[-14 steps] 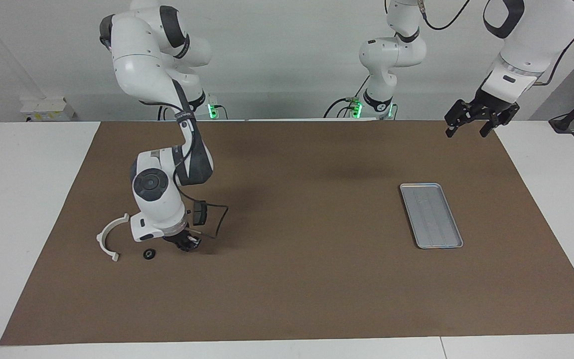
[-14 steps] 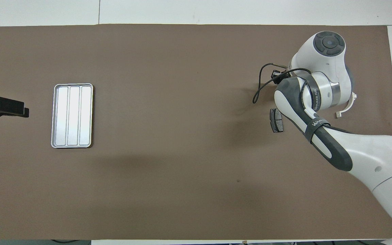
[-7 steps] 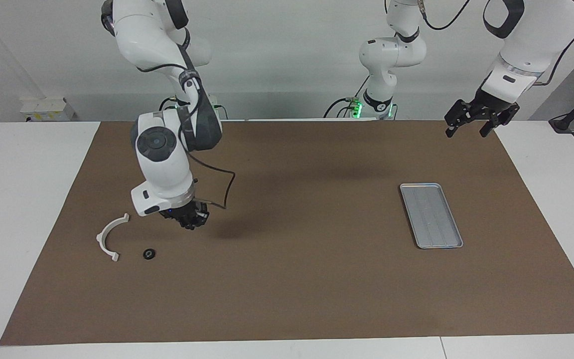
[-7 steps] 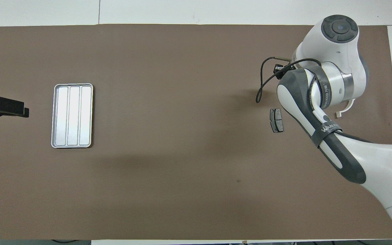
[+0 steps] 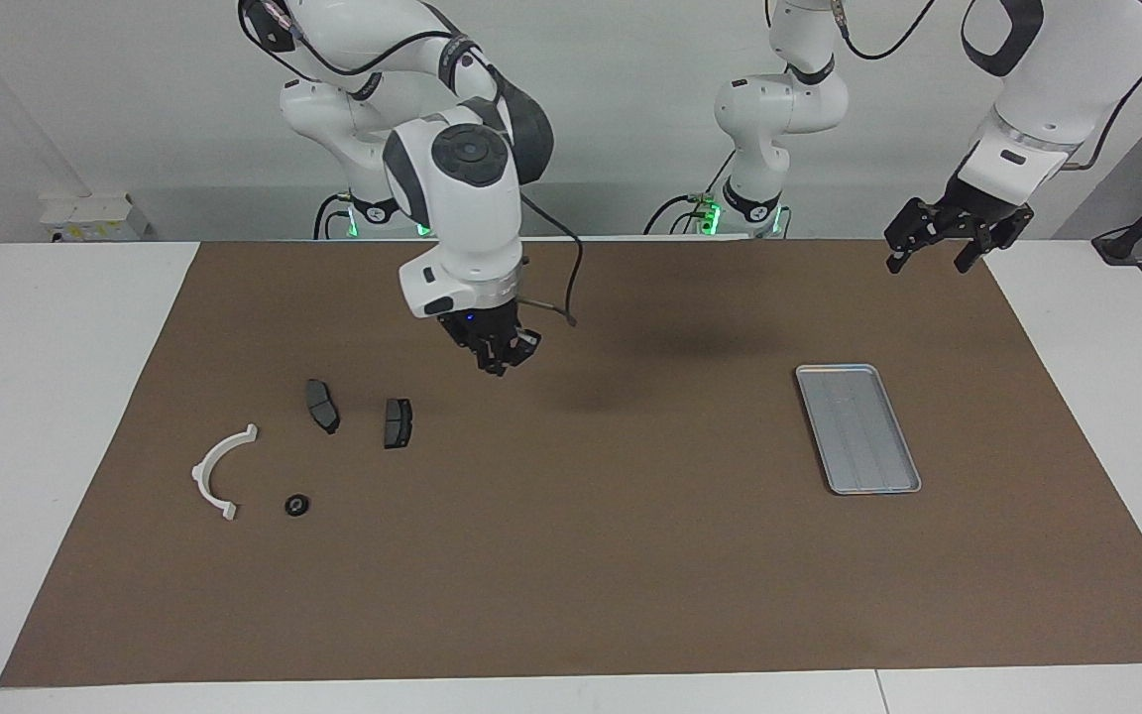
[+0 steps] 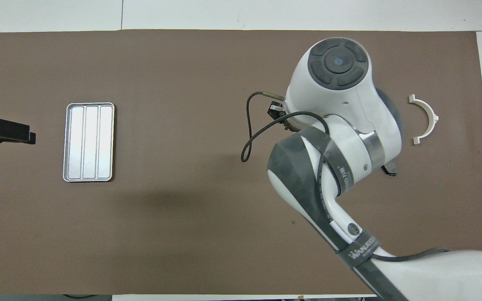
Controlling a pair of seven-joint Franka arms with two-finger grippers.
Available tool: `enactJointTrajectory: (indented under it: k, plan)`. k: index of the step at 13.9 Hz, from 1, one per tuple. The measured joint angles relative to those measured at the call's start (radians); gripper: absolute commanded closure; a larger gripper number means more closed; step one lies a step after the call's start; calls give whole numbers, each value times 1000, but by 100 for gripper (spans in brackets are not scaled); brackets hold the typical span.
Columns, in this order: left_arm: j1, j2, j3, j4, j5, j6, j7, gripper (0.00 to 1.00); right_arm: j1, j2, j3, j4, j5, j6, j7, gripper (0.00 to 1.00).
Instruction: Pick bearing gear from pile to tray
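Note:
The pile lies at the right arm's end of the mat: a white half-ring (image 5: 201, 478), two dark brake pads (image 5: 322, 406) (image 5: 397, 422) and a small black round piece (image 5: 297, 505). My right gripper (image 5: 500, 359) hangs in the air over bare mat between the pile and the silver tray (image 5: 801, 377). Its fingers look shut, and I cannot see whether a small piece sits between them. In the overhead view the arm hides it; the half-ring (image 6: 433, 115) and the tray (image 6: 68, 142) show there. My left gripper (image 5: 928, 260) waits open over the mat's edge.
A brown mat (image 5: 630, 555) covers the table, with white table surface (image 5: 46, 416) around it. A black cable (image 5: 561, 297) loops from the right wrist. One brake pad's tip (image 6: 389, 169) peeks from under the right arm in the overhead view.
My right gripper has risen from the mat beside the black round piece and swung toward the middle of the table, uncovering one of the two brake pads. The left arm has not moved.

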Motion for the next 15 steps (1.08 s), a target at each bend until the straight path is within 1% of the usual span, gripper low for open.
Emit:
enactJointTrajectory:
  k: [2,5,8,10,13,15]
  plan:
    - [0,0,0,0,0,0,0,0,37,1,15,-6,22,22,126,100]
    - [0,0,0,0,0,0,0,0,107,21,17,-47,26,151,273,100]
    - [0,0,0,0,0,0,0,0,141,65,16,-110,20,279,315,100]
    - [0,0,0,0,0,0,0,0,144,93,15,-127,-20,306,325,100]
    - [0,0,0,0,0,0,0,0,173,161,15,-133,-152,348,417,100]
    - [0,0,0,0,0,0,0,0,181,205,14,-133,-179,385,436,100]
